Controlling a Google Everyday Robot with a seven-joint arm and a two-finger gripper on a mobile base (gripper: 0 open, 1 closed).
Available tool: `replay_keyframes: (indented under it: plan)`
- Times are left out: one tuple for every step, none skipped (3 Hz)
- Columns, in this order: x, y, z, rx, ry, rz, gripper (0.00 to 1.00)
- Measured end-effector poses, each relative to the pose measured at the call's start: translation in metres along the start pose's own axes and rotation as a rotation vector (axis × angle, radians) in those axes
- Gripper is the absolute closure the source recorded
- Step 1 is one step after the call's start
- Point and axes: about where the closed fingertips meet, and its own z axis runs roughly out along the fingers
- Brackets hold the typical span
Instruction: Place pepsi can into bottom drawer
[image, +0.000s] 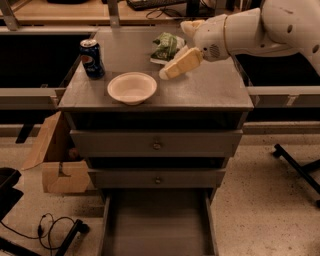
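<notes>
The pepsi can (92, 58), dark blue with a silver top, stands upright at the back left of the grey cabinet top (210, 90). The bottom drawer (157, 227) is pulled open at the foot of the cabinet, and its flat grey floor is bare. My gripper (175, 66) hangs over the middle of the cabinet top, just in front of the green snack bag and to the right of the bowl. It is well to the right of the can and holds nothing that I can see.
A white bowl (132, 87) sits on the cabinet top, front left of centre. A green snack bag (166, 46) lies at the back. Two knobbed drawers (157, 145) are shut. A cardboard box (55, 160) and cables (50, 230) lie at the left, and a chair base (300, 170) is at the right.
</notes>
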Motion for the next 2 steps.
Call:
replay_keyframes:
  plan:
    - [0.0, 0.0, 0.0, -0.001, 0.0, 0.0, 0.0]
    - [0.003, -0.016, 0.042, -0.024, -0.063, 0.017, 0.0]
